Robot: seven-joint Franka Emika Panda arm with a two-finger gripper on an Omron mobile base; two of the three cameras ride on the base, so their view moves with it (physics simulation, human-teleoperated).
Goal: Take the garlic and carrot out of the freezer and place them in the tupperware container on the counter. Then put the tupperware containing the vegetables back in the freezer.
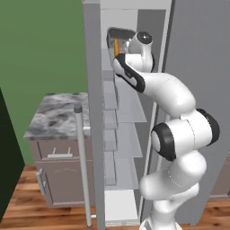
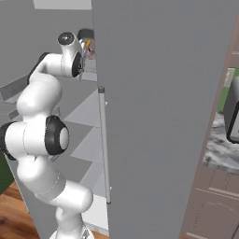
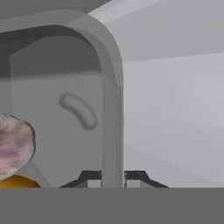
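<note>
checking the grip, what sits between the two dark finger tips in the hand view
The raised rim of the dark-grey tupperware tray runs down between the gripper tips, which are shut on it.

A white robot arm with dark rings

The arm [image 1: 173, 134] is fat, round and shiny white, with black bands at its bends and two small dark fingers [image 3: 92, 178].

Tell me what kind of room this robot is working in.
Most likely a home kitchen, rendered rather than real. A tall grey freezer stands open with slanted shelves inside, a marbled counter sits over a cabinet with bar handles beside it, and the floor is wood planks.
</note>
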